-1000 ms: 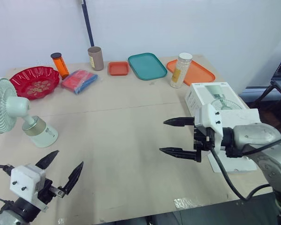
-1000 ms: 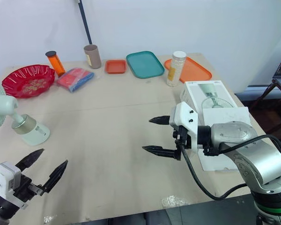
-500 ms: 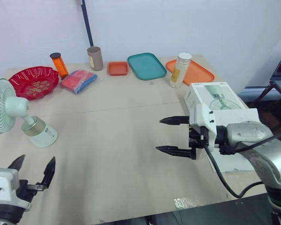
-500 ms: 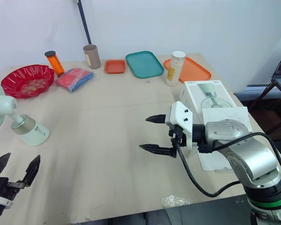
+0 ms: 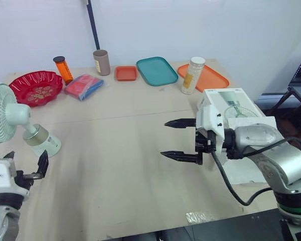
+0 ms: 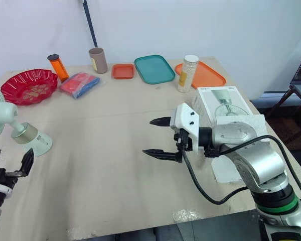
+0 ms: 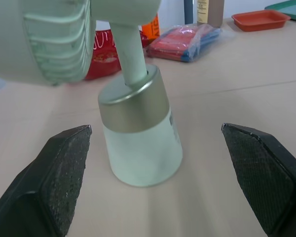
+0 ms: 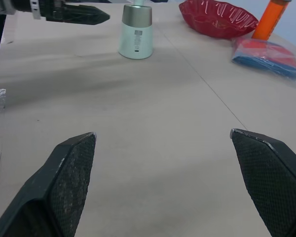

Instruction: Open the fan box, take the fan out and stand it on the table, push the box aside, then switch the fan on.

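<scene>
The pale green fan (image 5: 5, 114) stands upright on its base (image 7: 138, 143) at the table's left edge. My left gripper (image 5: 26, 161) is open just in front of that base, its two fingers either side of it at a short distance and not touching. The white fan box (image 5: 231, 100) lies at the right edge with its flap (image 5: 253, 124) folded out, partly hidden by my right arm. My right gripper (image 5: 164, 138) is open and empty over the middle of the table, left of the box, pointing toward the fan (image 8: 135, 29).
Along the back stand a red bowl (image 5: 37, 86), an orange bottle (image 5: 63, 69), a red and blue packet (image 5: 84, 86), a brown cup (image 5: 102, 62), a small orange tray (image 5: 126, 73), a teal tray (image 5: 157, 70), a jar (image 5: 193, 75) and an orange tray (image 5: 210, 78).
My left gripper has moved mostly leftward, turning, to just in front of the fan's base. My right gripper has slid a little leftward, away from the box.
</scene>
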Robot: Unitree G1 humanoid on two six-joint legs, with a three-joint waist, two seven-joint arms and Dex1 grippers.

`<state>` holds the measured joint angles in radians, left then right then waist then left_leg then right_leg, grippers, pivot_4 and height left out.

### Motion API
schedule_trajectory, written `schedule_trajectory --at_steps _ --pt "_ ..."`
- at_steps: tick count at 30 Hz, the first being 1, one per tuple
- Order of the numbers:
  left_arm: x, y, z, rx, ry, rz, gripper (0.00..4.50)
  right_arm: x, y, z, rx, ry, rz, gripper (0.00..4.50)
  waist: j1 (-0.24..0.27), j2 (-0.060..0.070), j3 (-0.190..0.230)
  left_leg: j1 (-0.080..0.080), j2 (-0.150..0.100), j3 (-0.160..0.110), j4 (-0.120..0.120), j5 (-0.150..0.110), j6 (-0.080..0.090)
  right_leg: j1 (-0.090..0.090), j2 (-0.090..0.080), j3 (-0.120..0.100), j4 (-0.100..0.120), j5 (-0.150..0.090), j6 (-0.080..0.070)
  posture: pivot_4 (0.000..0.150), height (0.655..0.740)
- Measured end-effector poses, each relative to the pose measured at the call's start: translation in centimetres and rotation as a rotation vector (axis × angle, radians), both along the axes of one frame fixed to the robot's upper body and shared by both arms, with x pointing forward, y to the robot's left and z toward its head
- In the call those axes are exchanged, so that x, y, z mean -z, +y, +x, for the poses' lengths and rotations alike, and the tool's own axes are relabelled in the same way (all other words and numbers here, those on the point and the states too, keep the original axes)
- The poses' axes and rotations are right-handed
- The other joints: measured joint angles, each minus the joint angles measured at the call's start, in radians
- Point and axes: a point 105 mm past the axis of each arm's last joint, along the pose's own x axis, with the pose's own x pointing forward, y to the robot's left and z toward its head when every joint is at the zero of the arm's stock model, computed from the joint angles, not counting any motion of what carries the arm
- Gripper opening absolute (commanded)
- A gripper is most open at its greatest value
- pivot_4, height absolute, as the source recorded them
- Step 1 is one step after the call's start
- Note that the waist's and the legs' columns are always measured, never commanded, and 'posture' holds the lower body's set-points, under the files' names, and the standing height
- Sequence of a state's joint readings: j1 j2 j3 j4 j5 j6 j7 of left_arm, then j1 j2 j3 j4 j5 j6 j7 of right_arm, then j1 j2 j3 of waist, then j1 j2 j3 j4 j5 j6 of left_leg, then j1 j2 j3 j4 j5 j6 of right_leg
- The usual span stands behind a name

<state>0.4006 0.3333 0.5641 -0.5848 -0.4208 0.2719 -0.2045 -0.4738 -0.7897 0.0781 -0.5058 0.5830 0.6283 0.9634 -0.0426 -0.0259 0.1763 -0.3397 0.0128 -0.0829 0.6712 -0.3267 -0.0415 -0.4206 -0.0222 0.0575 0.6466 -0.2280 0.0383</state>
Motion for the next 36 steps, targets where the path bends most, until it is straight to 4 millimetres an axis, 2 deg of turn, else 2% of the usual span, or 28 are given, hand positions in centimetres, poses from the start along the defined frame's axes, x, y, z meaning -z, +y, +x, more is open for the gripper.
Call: schedule_trajectory --at_steps 10,13,18,22,27,36 --pt "0.2 0.6 -0.5 -0.008 0.031 0.023 4.5 -0.1 0.2 0.0 -0.015 -0.008 0.004 4.46 0.0 0.0 0.0 0.0 0.0 -0.001 0.0 0.0 0.0 0.0 0.0 -0.001 0.0 0.0 0.0 0.15 0.74" --pt "-0.1 -0.2 -1.1 0.041 0.049 0.059 4.5 -0.1 0.2 -0.1 -0.02 -0.006 0.003 4.46 0.0 0.0 0.0 0.0 0.0 0.0 0.0 0.0 0.0 0.0 0.0 -0.001 0.0 0.0 0.0 0.15 0.74" --pt "-0.6 -0.5 -4.0 0.022 0.057 0.075 4.5 0.0 0.4 -0.1 -0.039 -0.004 0.014 4.46 -0.002 0.0 0.0 0.0 0.001 0.0 0.0 0.0 0.0 0.0 0.0 -0.001 0.0 0.0 0.0 0.15 0.74" --pt "-2.4 1.1 -5.7 -0.049 0.015 0.113 4.5 0.4 0.7 0.0 -0.055 0.015 0.016 4.46 -0.001 0.0 0.0 0.001 0.0 0.0 0.0 0.0 0.0 0.001 0.0 -0.001 0.0 0.0 0.0 0.15 0.74" --pt "-4.4 1.2 -5.3 -0.036 -0.049 0.15 4.5 0.7 1.2 -0.2 -0.089 0.027 0.015 4.46 0.001 0.0 0.0 0.001 0.0 0.0 0.0 0.0 0.0 0.002 0.0 -0.001 0.0 0.0 0.0 0.15 0.74" --pt "-5.6 1.8 -4.3 -0.017 -0.069 0.187 4.5 0.5 1.8 -0.4 -0.116 0.063 0.027 4.46 0.0 0.0 0.0 0.002 0.0 0.0 0.0 0.0 0.0 0.002 0.0 -0.001 0.0 0.0 -0.001 0.15 0.74"
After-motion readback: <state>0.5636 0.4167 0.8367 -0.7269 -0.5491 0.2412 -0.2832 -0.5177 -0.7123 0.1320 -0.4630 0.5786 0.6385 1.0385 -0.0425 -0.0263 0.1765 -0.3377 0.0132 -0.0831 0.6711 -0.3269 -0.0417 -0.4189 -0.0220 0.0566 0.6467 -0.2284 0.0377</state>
